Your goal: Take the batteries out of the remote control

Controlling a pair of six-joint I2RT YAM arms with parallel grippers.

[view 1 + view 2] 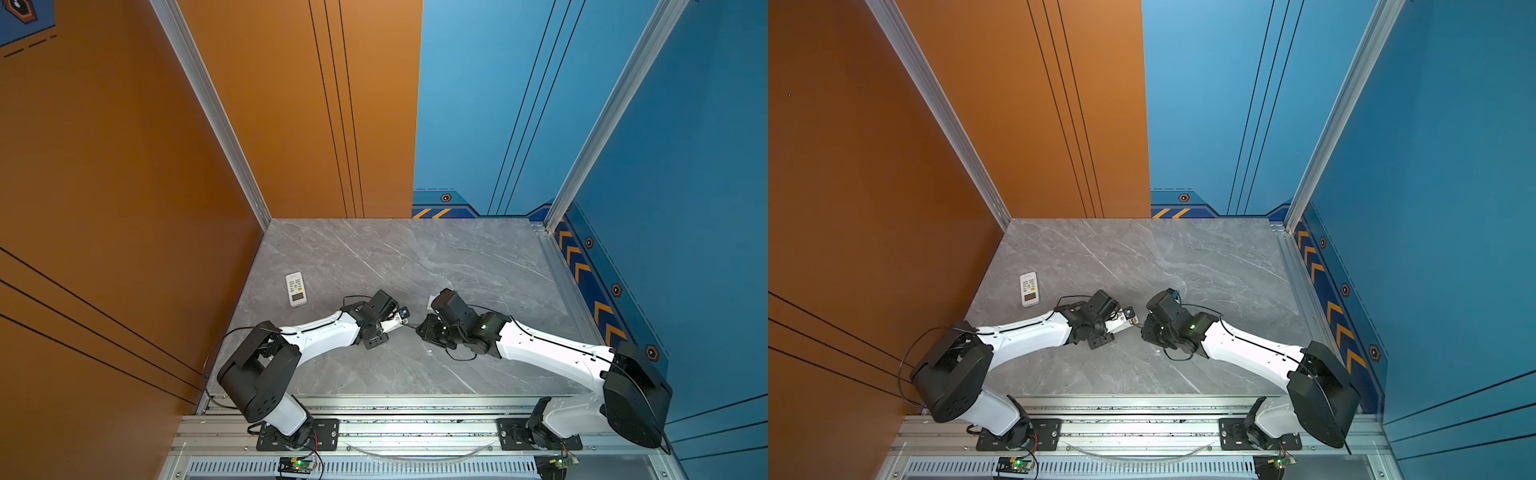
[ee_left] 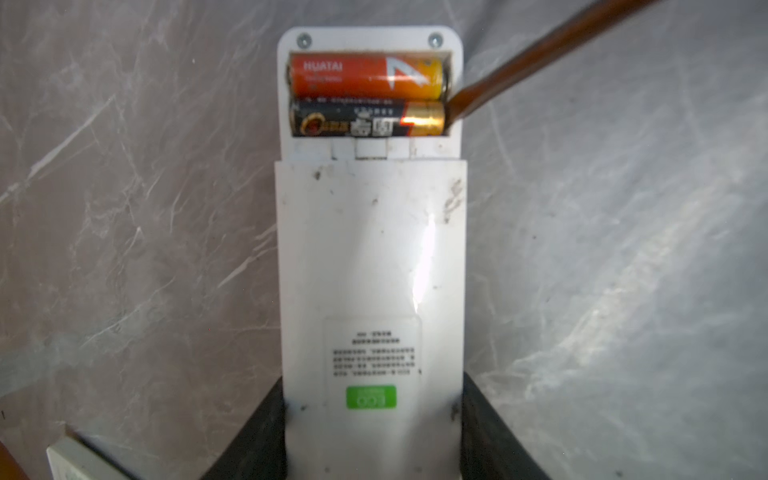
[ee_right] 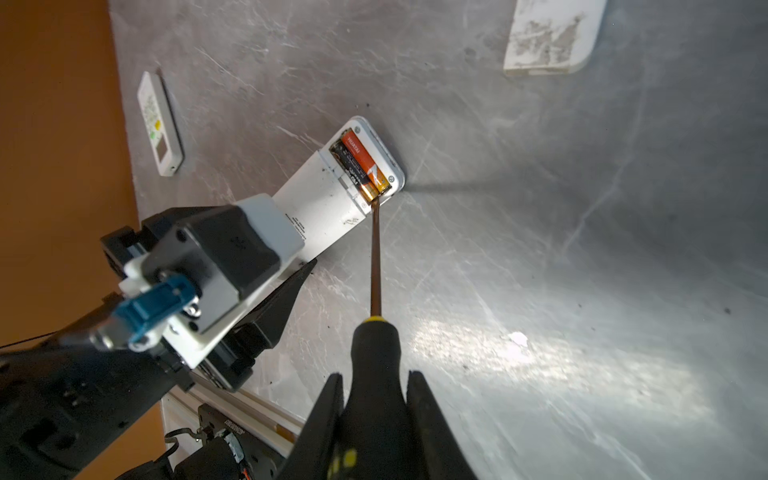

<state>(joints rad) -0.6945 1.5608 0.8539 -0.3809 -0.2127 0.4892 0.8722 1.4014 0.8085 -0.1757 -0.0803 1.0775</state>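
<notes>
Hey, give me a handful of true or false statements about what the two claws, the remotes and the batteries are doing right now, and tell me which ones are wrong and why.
1. The orange battery and the black battery both lie in the open compartment of the held remote. True.
2. The right claw is empty. False: it is shut on the screwdriver.
3. The screwdriver's tip sits at the black battery's gold end. True.
4. The second remote lies buttons down. False: its buttons face up.
5. The left claw is clear of the held remote. False: it grips it.
</notes>
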